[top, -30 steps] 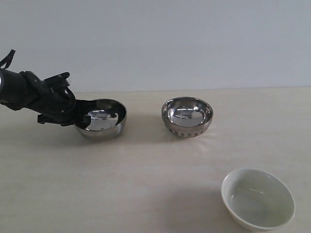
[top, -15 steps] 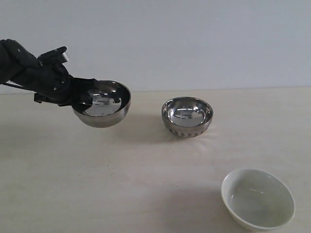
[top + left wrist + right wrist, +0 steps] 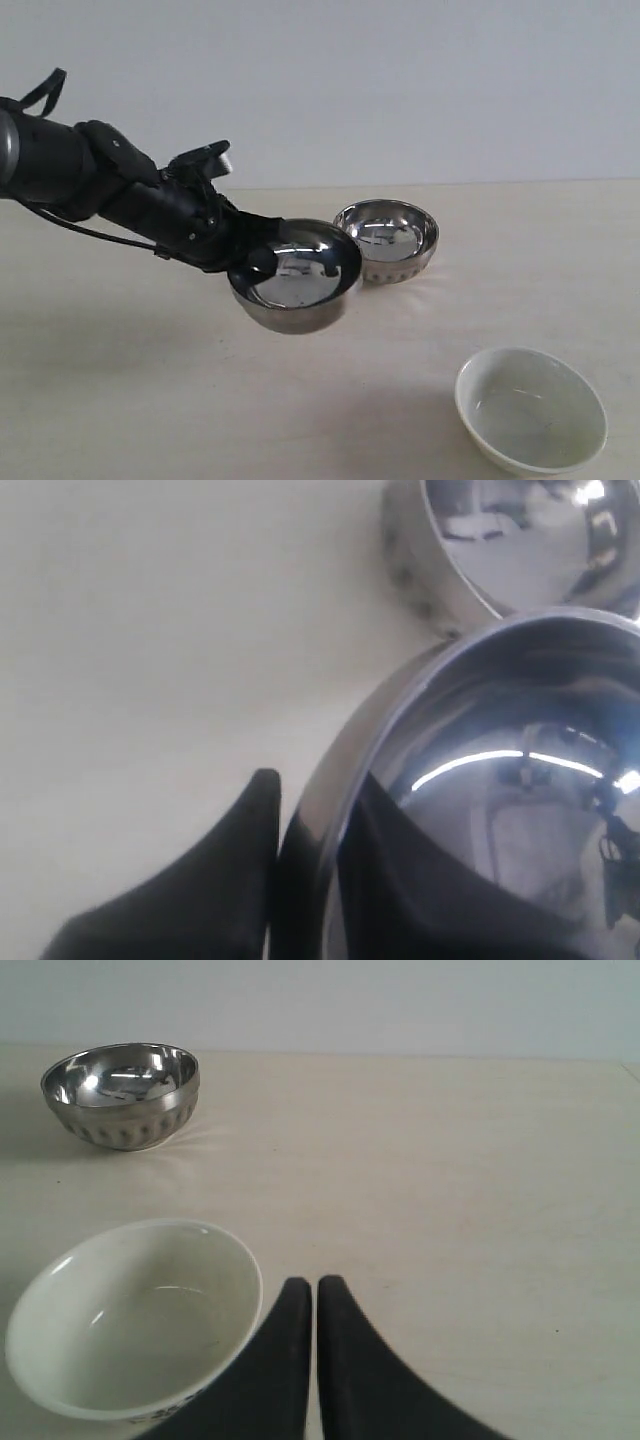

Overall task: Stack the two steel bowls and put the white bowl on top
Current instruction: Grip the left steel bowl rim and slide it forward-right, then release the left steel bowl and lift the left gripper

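Above tabletop middle: smooth steel bowl [image 3: 300,272], clear of the surface, rim pinched by left gripper [image 3: 243,262], jaws nearly closed on it.
Toward far edge: ribbed steel bowl [image 3: 385,240], upright, just beside smooth one.
Near-right area: white bowl [image 3: 530,408], upright.
Right gripper [image 3: 315,1288]: jaws together, empty, next to white bowl.

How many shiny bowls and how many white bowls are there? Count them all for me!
Shiny steel bowls: 2 (smooth steel bowl, ribbed steel bowl)
White bowls: 1 (white bowl)
Total: 3 bowls
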Available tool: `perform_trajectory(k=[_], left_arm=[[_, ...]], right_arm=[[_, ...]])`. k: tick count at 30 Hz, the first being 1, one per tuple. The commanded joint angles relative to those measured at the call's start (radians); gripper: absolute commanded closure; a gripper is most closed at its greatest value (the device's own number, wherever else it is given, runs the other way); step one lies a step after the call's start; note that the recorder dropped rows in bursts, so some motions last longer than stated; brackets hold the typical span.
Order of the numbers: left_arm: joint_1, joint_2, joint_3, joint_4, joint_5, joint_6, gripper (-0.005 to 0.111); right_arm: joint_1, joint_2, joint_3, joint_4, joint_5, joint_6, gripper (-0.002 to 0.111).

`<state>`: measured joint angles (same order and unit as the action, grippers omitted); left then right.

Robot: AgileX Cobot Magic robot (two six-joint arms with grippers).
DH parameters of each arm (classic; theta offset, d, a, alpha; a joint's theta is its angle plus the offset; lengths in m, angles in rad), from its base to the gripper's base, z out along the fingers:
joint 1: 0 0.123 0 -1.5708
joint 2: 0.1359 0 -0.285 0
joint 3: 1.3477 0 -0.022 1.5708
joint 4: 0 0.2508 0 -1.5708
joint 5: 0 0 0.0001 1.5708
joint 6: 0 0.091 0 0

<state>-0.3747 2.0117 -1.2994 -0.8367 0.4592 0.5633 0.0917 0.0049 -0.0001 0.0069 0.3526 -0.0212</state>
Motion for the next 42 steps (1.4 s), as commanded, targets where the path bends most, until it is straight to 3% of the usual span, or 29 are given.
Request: perform_trajectory(k=[1,6,11,17,42], left_arm=[[-0.085,-0.015,0.034,-0.048,-0.029,0.029,0.103],[-0.175,-0.015,0.052,-0.05,-0.062,0.038,0.103],[-0.213,-0.015,0.067,-0.045,-0.082,0.04,0.103],[-0.214,-0.015,0.14,-0.041,-0.238,0.04,0.103],[-0.214,0.041,0.148,-0.143,-0.281,0.111,0.103]], right_arm=[[-0.002,-0.005,0.0,-0.001,-0.01,0.0,0.108],[-0.002,-0.005,0.0,-0.001,-0.01,0.0,0.108],[-0.002,-0.005,0.0,-0.001,-0.01,0.0,0.108],[-0.002,-0.005,0.0,-0.001,-0.01,0.0,0.108],[-0.002,-0.005,0.0,-0.001,-0.01,0.0,0.108]])
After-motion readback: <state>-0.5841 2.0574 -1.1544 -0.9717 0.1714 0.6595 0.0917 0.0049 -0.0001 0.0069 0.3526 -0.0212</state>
